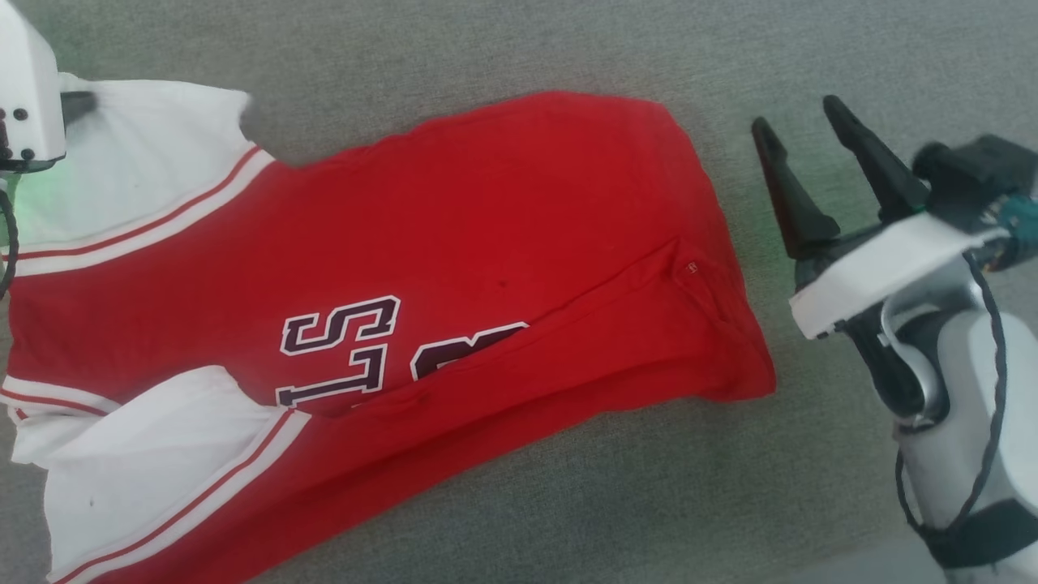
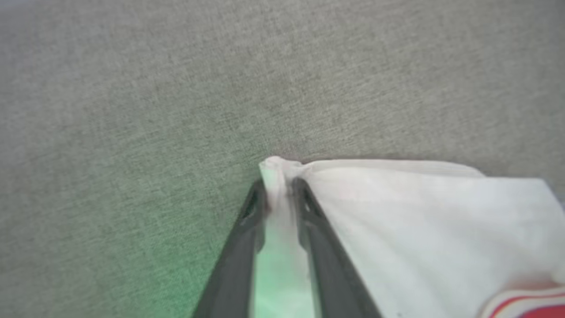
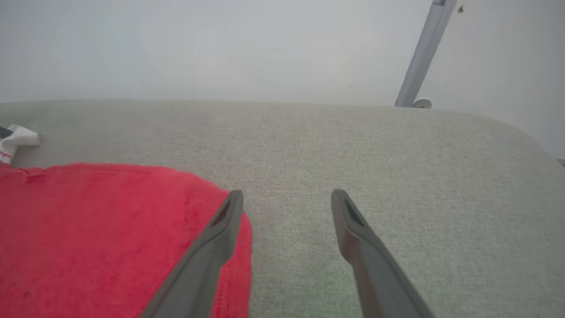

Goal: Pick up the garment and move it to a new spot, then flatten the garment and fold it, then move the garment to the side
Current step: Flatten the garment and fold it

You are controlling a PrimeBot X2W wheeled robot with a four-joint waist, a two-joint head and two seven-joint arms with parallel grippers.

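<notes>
A red T-shirt [image 1: 486, 211] with white sleeves, red-striped trim and dark, white-edged lettering lies spread on a grey fabric surface [image 1: 486, 49], sleeves to the left, hem to the right, its near edge folded over part of the lettering.

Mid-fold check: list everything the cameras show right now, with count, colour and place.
garment: one, bright red T-shirt with white sleeves and dark lettering, spread on the padded surface, its near edge folded over part of the lettering.
padded surface: one, grey woven fabric, under the garment.
pole: one, grey, slanting, beyond the surface's far edge in the right wrist view.
wall: one, pale, behind the surface.
left gripper: one, dark fingers, closed on the corner of a white sleeve.
right gripper: one, dark fingers, open and holding nothing, beside the garment's red end.
</notes>
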